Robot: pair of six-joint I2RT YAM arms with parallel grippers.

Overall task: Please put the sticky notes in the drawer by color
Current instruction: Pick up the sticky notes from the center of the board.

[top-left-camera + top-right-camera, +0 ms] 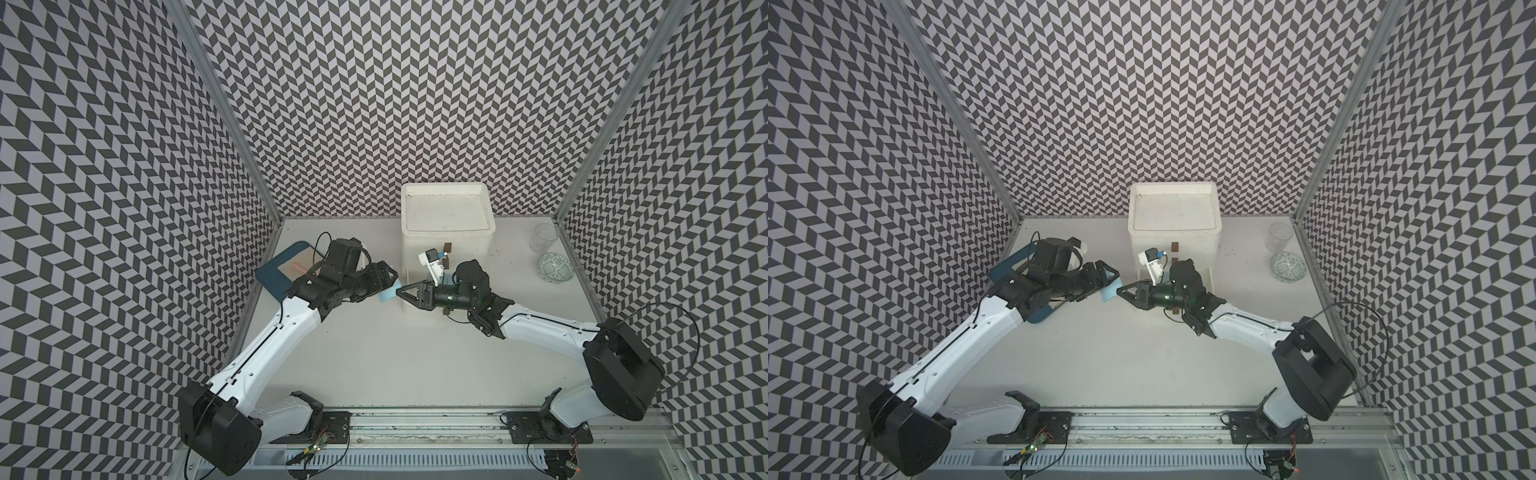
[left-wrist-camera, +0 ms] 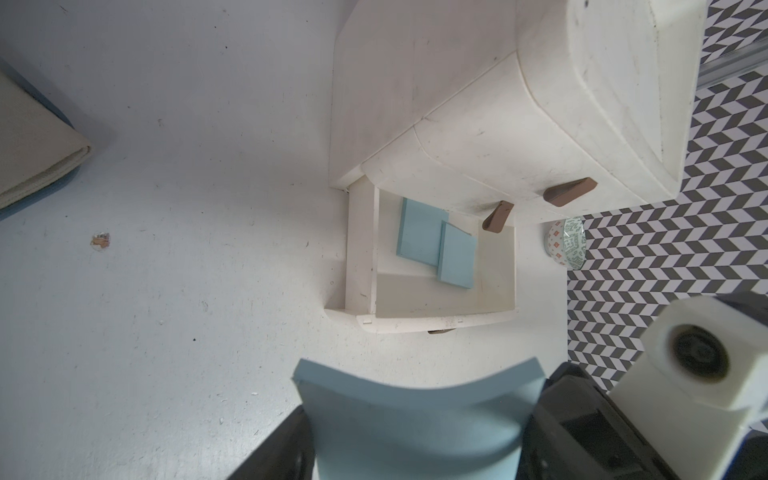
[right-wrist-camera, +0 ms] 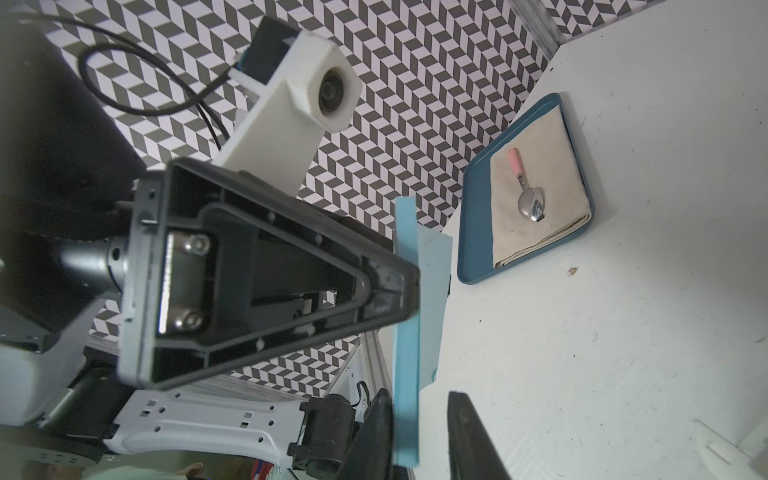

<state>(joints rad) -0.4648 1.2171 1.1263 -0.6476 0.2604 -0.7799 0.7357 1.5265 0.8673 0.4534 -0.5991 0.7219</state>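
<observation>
A pale blue sticky note (image 2: 415, 415) bows between the fingers of my left gripper (image 2: 419, 428), which is shut on it. In both top views it hangs left of the white drawer (image 1: 446, 245) box, above the table. My right gripper (image 3: 419, 424) straddles the same sticky note (image 3: 405, 374); one finger lies against it, the other stands apart, so it is open. Both grippers' tips meet at the note (image 1: 388, 294) (image 1: 1108, 291). The bottom drawer (image 2: 361, 257) is pulled out. Two blue notes (image 2: 419, 232) lie overlapping inside.
A dark blue tray (image 3: 467, 216) at the far left holds a folded beige cloth and a pink-handled spoon (image 3: 530, 199). A clear glass (image 1: 544, 237) and a patterned bowl (image 1: 555, 268) stand at the far right. The right arm crosses the drawer box's front.
</observation>
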